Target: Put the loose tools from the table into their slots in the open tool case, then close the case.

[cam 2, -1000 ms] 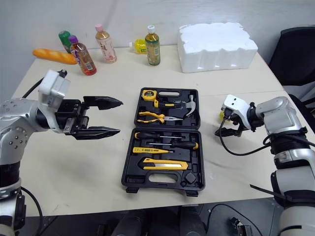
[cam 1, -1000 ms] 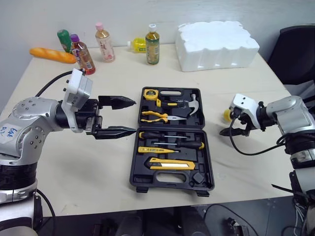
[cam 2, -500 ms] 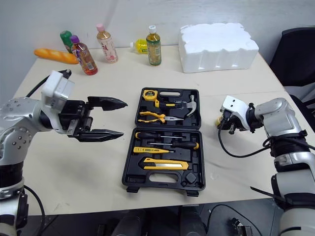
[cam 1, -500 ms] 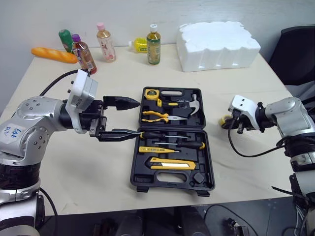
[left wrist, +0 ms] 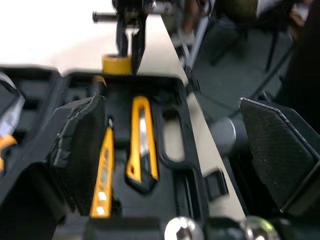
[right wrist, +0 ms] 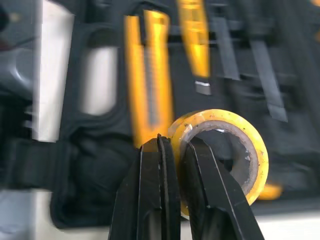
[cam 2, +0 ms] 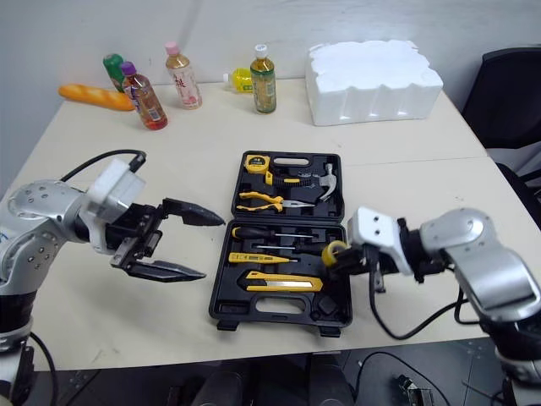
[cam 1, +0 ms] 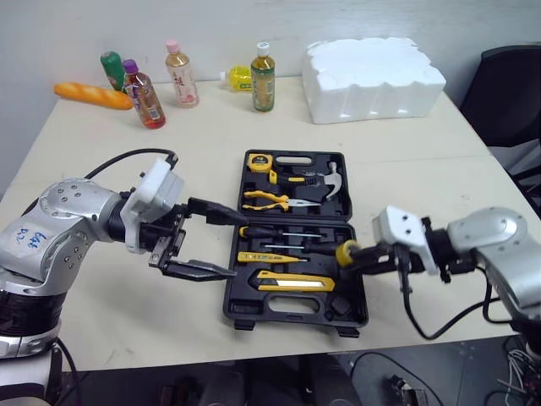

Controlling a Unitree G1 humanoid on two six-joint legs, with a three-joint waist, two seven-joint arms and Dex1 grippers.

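Observation:
The open black tool case [cam 1: 241,317] lies mid-table. It holds a tape measure [cam 1: 257,161], hammer [cam 1: 325,179], pliers [cam 1: 269,201], screwdrivers [cam 1: 287,233] and a yellow utility knife [cam 1: 292,282]. My right gripper [cam 1: 359,258] is shut on the wall of a yellow tape roll [cam 1: 347,252], held over the case's right edge. In the right wrist view the tape roll [right wrist: 220,117] sits pinched in that gripper [right wrist: 177,142] above the knife. My left gripper [cam 1: 235,245] stands wide open and empty at the case's left edge, one finger above the other.
Several drink bottles [cam 1: 182,74] and a bread loaf [cam 1: 91,95] stand along the table's far left. A white foam block [cam 1: 372,76] sits at the back right. A black chair [cam 1: 507,93] stands beyond the table's right side.
My right gripper shut on the yellow tape roll on the table at the right and carried it left to the case's right edge. My left gripper dropped lower and tilted.

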